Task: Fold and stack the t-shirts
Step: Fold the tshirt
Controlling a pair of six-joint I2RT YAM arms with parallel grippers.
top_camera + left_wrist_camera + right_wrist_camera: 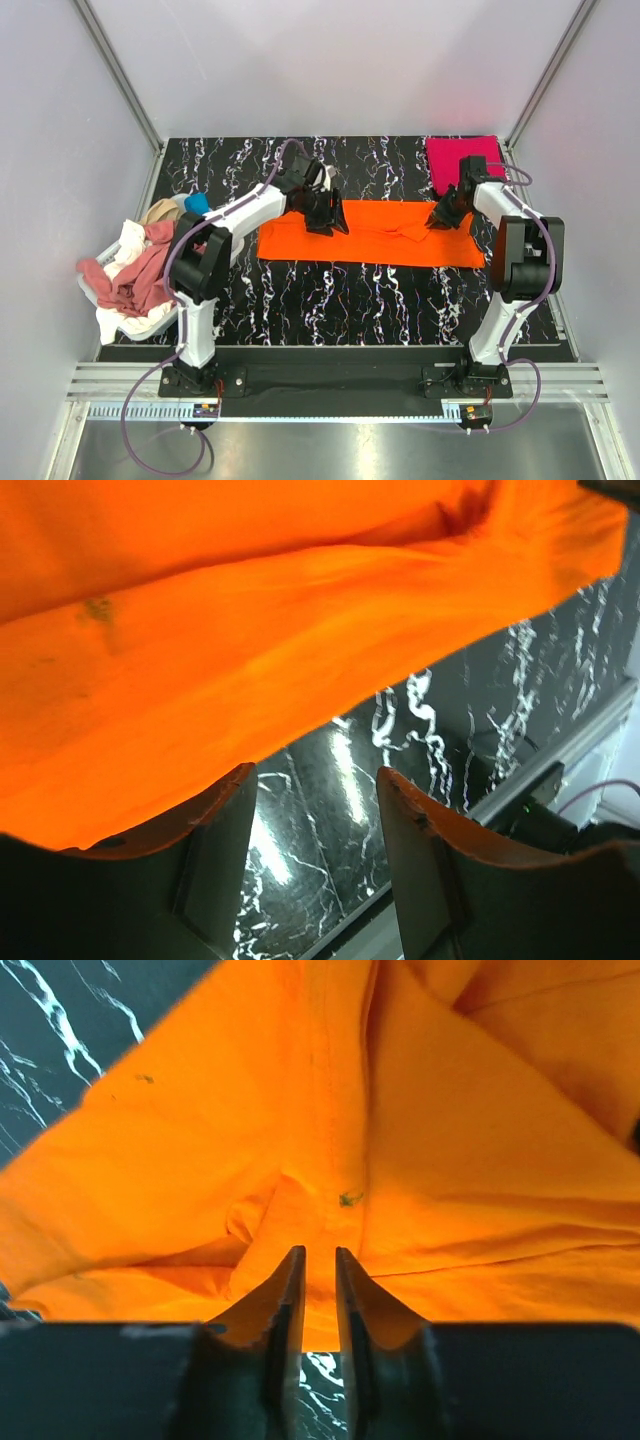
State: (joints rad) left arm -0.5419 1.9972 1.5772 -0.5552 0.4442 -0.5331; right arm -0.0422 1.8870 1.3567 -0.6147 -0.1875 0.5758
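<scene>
The orange shirt [370, 235] lies spread mid-frame on the table [330, 290]. The right pincer [318, 1252] is nearly closed above the cloth near its right end, and the left pincer [315, 775] gapes over its left part. Both should grip cloth first, then both should lift together so the fold lands square.

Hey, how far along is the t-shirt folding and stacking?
Done: one crimson-pink shirt lies folded at the far right corner. In hand: the orange shirt is partly folded into a strip; the right end effector is just above it, the left end effector open at its edge. Left: finishing it, stacking it, the heap of unfolded shirts at the left.
</scene>
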